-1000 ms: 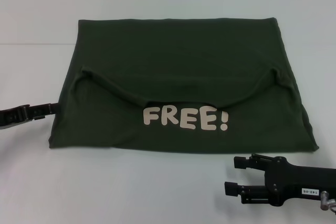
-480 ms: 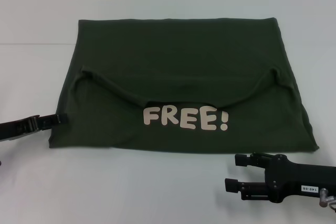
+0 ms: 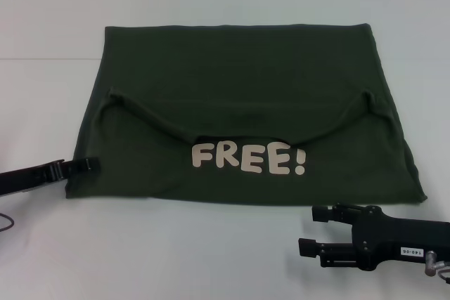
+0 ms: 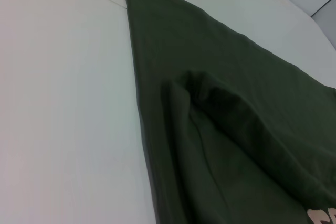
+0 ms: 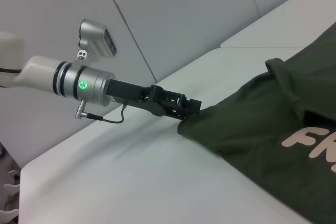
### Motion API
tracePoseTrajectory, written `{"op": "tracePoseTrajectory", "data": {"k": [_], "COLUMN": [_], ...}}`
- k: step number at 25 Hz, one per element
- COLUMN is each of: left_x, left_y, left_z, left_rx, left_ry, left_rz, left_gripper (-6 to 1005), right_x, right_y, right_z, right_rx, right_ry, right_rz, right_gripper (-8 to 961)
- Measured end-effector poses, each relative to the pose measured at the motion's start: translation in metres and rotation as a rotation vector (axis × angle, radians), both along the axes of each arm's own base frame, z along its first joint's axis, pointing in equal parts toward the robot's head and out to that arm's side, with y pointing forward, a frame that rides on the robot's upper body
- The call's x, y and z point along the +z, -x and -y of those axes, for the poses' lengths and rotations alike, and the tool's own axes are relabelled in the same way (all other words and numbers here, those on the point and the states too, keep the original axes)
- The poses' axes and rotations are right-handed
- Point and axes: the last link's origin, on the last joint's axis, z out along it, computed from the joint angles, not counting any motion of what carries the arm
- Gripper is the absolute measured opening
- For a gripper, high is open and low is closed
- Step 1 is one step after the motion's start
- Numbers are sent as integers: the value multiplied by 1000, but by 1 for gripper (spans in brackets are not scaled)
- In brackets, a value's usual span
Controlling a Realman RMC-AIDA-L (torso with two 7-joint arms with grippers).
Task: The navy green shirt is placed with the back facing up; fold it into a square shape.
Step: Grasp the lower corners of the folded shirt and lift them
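Shirt: the navy green shirt lies flat on the white table, spread across the middle of the head view, folded so its near part shows the front.
Shirt fold: a curved edge of cloth runs across it from one side to the other, dipping in the middle just above the cream "FREE!" lettering, which sits near the front edge.
Shirt edges: the far edge is straight; the near edge lies well clear of the table's front; the near right corner runs out to a point.
Table: plain white, with a faint seam line at the far left.
Left arm: reaches in low from the left side, nearly level with the table, forearm pointing toward the shirt; in the right wrist view its silver wrist section carries a green light.
Left gripper: the left gripper is at the shirt's near left edge, its black tip touching the cloth; whether it is clenched there cannot be told.
Right arm: lies low at the near right, pointing leftward, apart from the shirt.
Right gripper: the right gripper hangs with its two fingers spread apart and nothing between them.
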Motion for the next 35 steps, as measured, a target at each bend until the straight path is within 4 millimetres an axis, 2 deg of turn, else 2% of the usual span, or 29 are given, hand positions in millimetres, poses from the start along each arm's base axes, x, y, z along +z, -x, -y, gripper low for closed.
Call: {"op": "tracePoseTrajectory", "data": {"k": [17,26,35], "left_x": [-5,-4,-7], "left_y": [-2,-1,-8], "left_z": [7,5,2], "left_rx": [-14,-9,-25], "left_ry": [53,44,73], "left_rz": [10,-7,5], "left_gripper": [674,674,673], "right_x": [0,0,-1], "right_y": [0,1,3], "right_z": [0,0,-1], "right_rx": [-4,2,3], "right_ry": [2,6,9], "right_rz": [-3,-5,-7], "right_gripper": [912,911,911]}}
